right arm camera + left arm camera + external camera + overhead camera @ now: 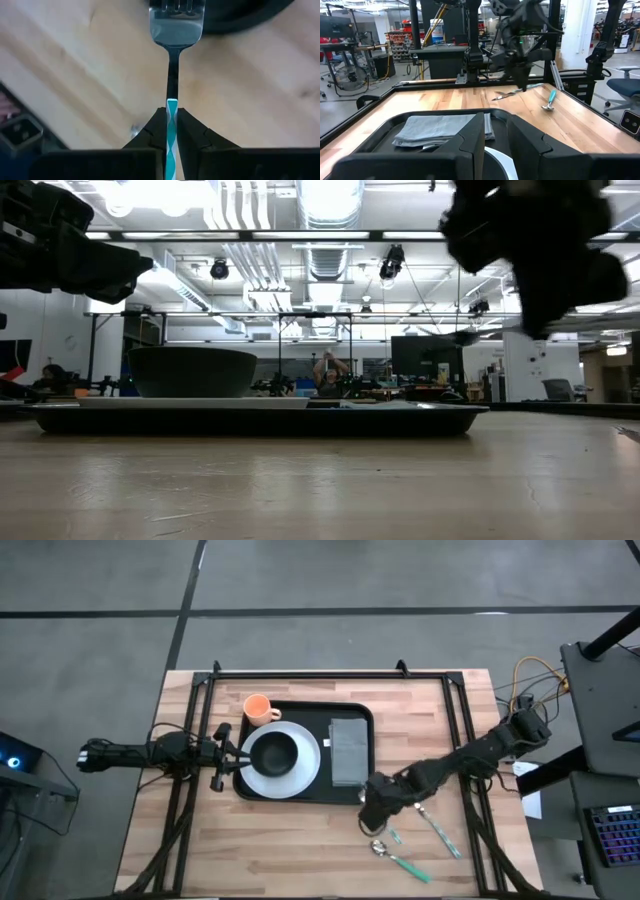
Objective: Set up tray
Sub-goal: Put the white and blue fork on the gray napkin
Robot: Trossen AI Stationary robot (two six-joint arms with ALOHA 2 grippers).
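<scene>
Fingers (192,136) of the right arm pinch a fork (172,30) above the wooden table (75,65).

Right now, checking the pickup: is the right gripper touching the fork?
Touching: right wrist view shows the right gripper clamped on the fork handle.

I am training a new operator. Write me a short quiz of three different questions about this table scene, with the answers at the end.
1. True or false: the right gripper is shut on the teal-handled metal fork.
2. Multiple choice: what lies on the large flat black rectangular tray beside the round white plate? A) folded grey napkin B) glass bottle C) red apple
3. Fill in: the small round black bowl sits on the ____.

Key: 1 true. 2 A, the folded grey napkin. 3 white plate.
</scene>
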